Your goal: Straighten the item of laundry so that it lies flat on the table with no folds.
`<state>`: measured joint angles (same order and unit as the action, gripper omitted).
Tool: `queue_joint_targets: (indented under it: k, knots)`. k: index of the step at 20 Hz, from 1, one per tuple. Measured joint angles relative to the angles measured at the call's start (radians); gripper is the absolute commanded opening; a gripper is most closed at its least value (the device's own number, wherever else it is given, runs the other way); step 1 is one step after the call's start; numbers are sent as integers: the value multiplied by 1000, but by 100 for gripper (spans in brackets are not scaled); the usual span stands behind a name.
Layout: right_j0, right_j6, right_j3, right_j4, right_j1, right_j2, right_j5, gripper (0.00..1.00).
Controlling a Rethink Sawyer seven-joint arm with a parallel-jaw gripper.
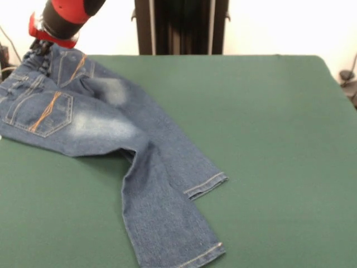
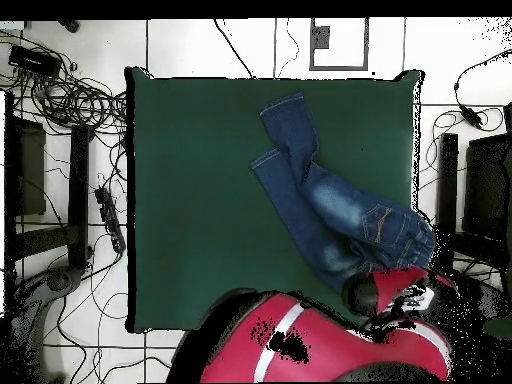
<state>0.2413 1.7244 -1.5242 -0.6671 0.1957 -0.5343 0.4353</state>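
You have the jeans (image 1: 111,139) lying back side up on the green table (image 1: 268,139), pushed well toward one corner rather than the middle. In the front view the waistband end sits at the upper left, running up to and partly over the table's left edge, with an orange-stitched back pocket (image 1: 47,114) facing up and pale faded patches across the seat. The two legs run down toward the lower middle of that view; one leg lies across the other near the crotch, so the cloth is folded there, and both hems show their light stitching, one near the picture's bottom edge.

The overhead view agrees: the jeans (image 2: 330,205) stretch diagonally from the table's middle top to its lower right corner.

Your gripper (image 1: 42,47) is down at the waistband, right at the corner of the garment, under the red and black arm (image 1: 64,19). It appears to be touching the denim there, but the arm covers it and you cannot tell whether its fingers are apart or together.
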Motion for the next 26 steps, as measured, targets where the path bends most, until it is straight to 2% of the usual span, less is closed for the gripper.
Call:
queue_joint_targets:
  k: [11,26]
  knots:
    - [-34,0,-3,0,-80,-21,0,0]
    - [-33,0,-34,1,-30,-21,0,0]
